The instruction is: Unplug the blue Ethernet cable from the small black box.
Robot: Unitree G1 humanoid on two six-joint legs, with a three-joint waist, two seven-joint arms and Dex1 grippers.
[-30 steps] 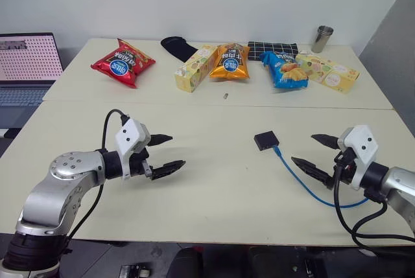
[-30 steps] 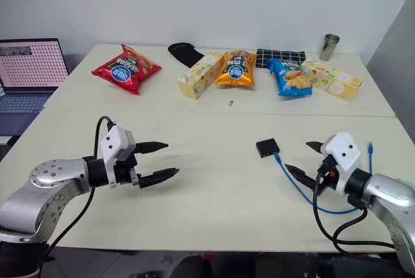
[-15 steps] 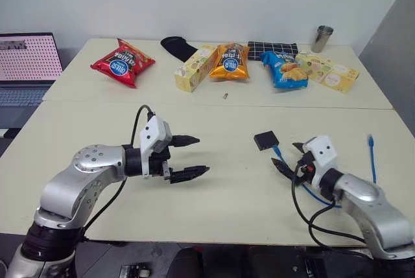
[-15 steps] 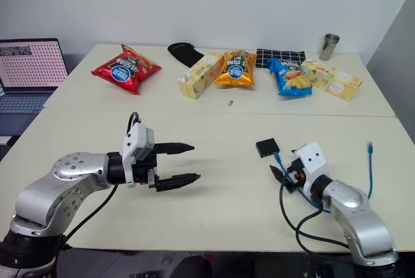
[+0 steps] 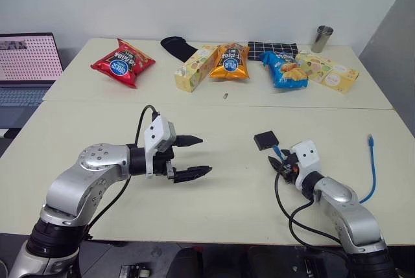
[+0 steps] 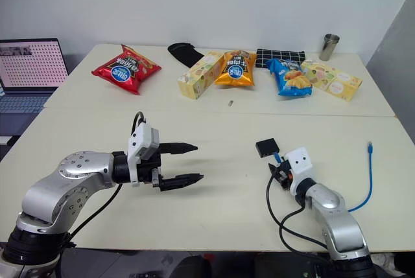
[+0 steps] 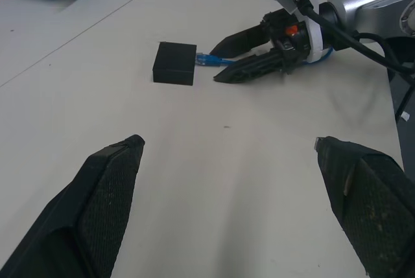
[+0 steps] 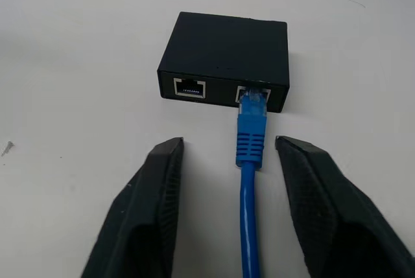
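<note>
Left to right. The left gripper point(image 5: 193, 157) hovers over the left half of the surface point(image 5: 227, 200), nearer its near edge, its fingers spread wide and holding nothing.

Right of the surface's middle lies the small black box point(image 5: 266, 140), flat, with the blue Ethernet cable point(image 8: 250, 140) plugged into one of two ports on its side; the other port stands free.

The right gripper point(image 8: 227, 155) sits just behind the plug, its fingers partly open, one on either side of the cord and not yet touching it.

Step in hand, as judged: the approach to the plug is done and the grasp is beginning. The next move calls for pinching the plug's boot, then pulling straight away from the port while the box stays put; the box looks light and may drag along.

From the head views, the cable's middle run is hidden behind the right arm; its far end point(image 5: 370, 140) lies near the surface's right edge. Any latch on the plug cannot be made out.
</note>
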